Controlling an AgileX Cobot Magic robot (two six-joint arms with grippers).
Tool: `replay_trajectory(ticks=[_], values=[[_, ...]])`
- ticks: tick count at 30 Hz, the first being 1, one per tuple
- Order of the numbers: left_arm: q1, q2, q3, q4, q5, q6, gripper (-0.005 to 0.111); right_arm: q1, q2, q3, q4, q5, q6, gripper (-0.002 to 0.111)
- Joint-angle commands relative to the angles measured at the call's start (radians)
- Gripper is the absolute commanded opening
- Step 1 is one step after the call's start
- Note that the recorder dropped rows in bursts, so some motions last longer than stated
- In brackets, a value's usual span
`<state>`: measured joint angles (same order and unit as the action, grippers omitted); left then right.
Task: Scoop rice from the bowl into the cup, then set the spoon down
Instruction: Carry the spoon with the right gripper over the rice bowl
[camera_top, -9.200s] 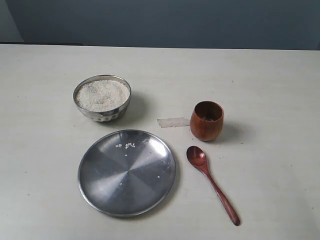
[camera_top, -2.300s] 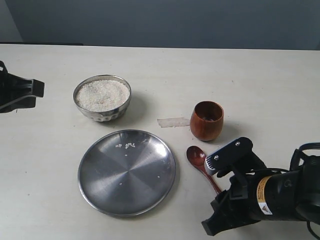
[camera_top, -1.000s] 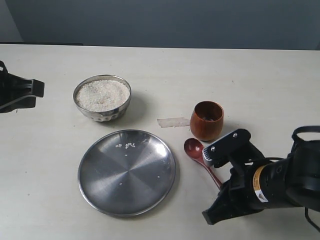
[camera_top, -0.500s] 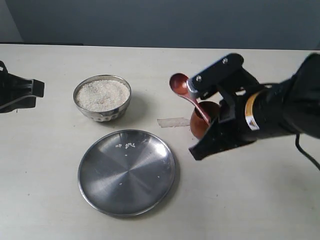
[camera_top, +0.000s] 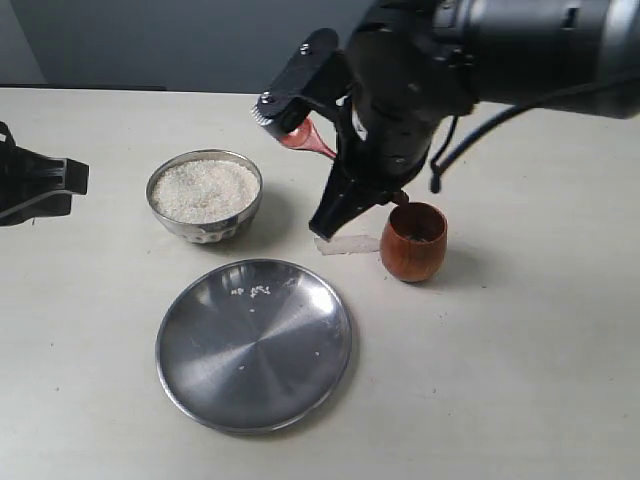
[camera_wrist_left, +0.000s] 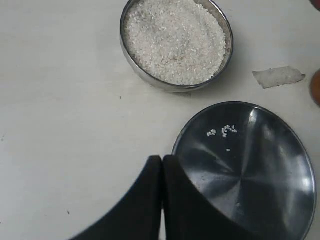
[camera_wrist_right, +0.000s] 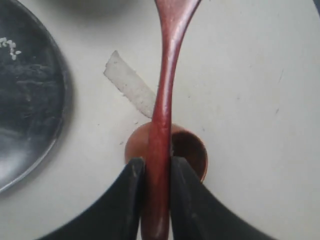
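Observation:
The steel bowl (camera_top: 205, 195) holds a heap of white rice (camera_top: 203, 187) at the back left; the left wrist view shows the bowl (camera_wrist_left: 226, 52) and the rice (camera_wrist_left: 174, 41) too. The wooden cup (camera_top: 413, 241) stands right of centre. My right gripper (camera_top: 330, 218) is shut on the handle end of the wooden spoon (camera_top: 308, 138) and holds it in the air between bowl and cup. In the right wrist view the spoon (camera_wrist_right: 165, 95) runs out from the gripper (camera_wrist_right: 156, 167), above the cup (camera_wrist_right: 189, 149). The spoon's bowl is partly hidden. My left gripper (camera_wrist_left: 161, 160) is shut and empty.
A wide steel plate (camera_top: 253, 343) with a few stray grains lies in front of the bowl. A strip of tape (camera_top: 345, 244) is stuck to the table left of the cup. The left arm (camera_top: 40, 185) is at the table's left edge.
My right gripper took the spoon off the table, lifted it and carried it back and left, from beside the cup towards the bowl. The left arm has moved too, and is lower.

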<state>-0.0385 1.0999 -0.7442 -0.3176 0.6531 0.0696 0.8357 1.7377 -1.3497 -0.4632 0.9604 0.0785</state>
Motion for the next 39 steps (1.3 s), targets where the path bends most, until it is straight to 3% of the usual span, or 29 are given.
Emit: replay_trajectory(ticks=[1,12,18,32,39], values=[[-0.003,0.000,-0.006,-0.001,-0.009,0.001,0.000,0.052,0.118,-0.125,-0.142,0.094,-0.027,-0.001],[-0.003,0.000,-0.006,-0.001,-0.009,0.001,0.000,0.138,0.384,-0.385,-0.280,0.169,-0.052,-0.001],[-0.003,0.000,-0.006,-0.001,-0.009,0.001,0.000,0.142,0.472,-0.414,-0.386,0.203,-0.052,-0.001],[-0.003,0.000,-0.006,-0.001,-0.009,0.001,0.000,0.166,0.510,-0.416,-0.336,0.151,-0.052,-0.001],[-0.003,0.000,-0.006,-0.001,-0.009,0.001,0.000,0.152,0.510,-0.481,-0.147,0.142,0.015,-0.001]])
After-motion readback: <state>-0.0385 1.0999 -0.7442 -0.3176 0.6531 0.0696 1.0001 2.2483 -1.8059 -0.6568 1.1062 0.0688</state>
